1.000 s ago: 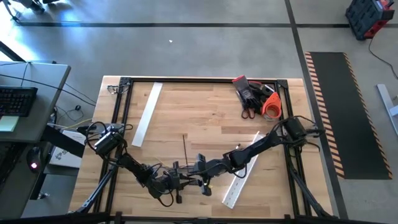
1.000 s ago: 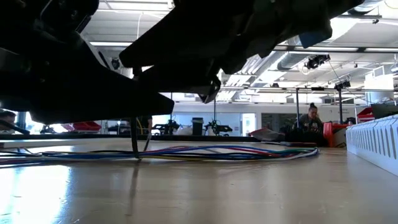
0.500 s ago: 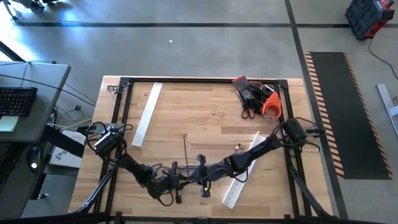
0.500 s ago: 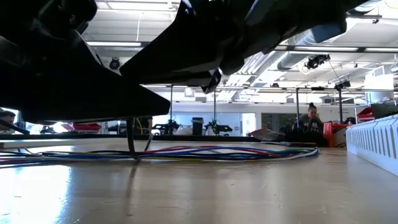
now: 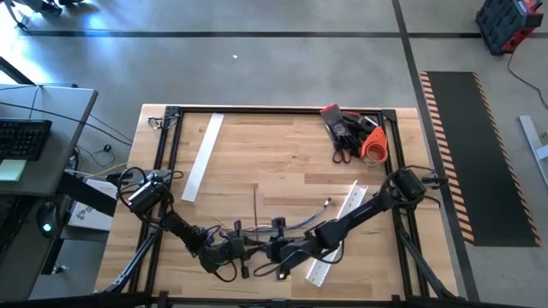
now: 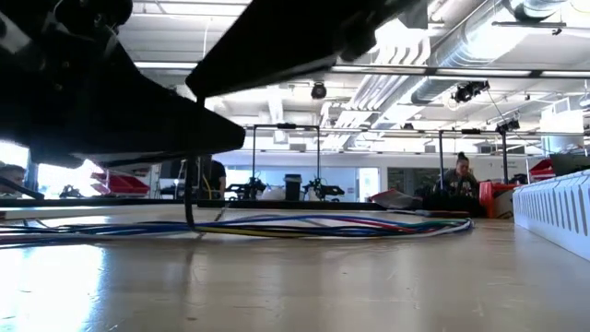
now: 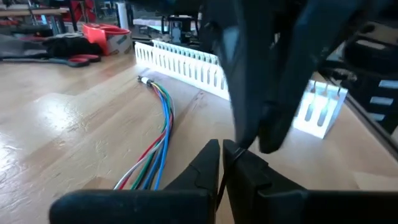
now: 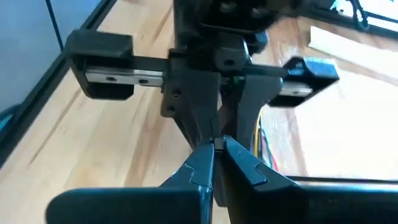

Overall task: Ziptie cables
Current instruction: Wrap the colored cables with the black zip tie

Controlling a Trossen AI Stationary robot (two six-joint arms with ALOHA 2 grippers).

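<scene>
The cables point(image 7: 160, 121) are a bunch of blue, green, red and white wires lying in a curve along the table's near middle point(image 5: 300, 221); they rest flat on the wood point(image 6: 332, 224). My left gripper point(image 7: 222, 151) is shut low over their near-left end. A thin black zip tie point(image 6: 190, 198) runs down from it to the cables. My right gripper point(image 8: 216, 148) is shut, tip to tip with the left gripper point(image 5: 257, 251), which it faces from the right. My left gripper pinches the thin black zip tie point(image 7: 222, 177) between its two fingers, which lie nearly level, reaching from the table's left. The tie hangs below the fingers, its lower end at the cables. My right gripper's shut fingertips point(image 8: 205, 155) meet the left fingertips, slanting down from the right. Whether they hold the tie, I cannot tell.
A white slotted channel strip point(image 7: 186, 62) lies at the near right point(image 5: 338, 239), a plain white strip at the far left. A red, black and orange heap of tools point(image 5: 353, 133) sits at the far right corner.
My right gripper has moved toward the table's near edge and the left gripper, rolled, and shut; its arm has risen in the low view. The hanging zip tie has shifted slightly. The cables have stayed on the table.
</scene>
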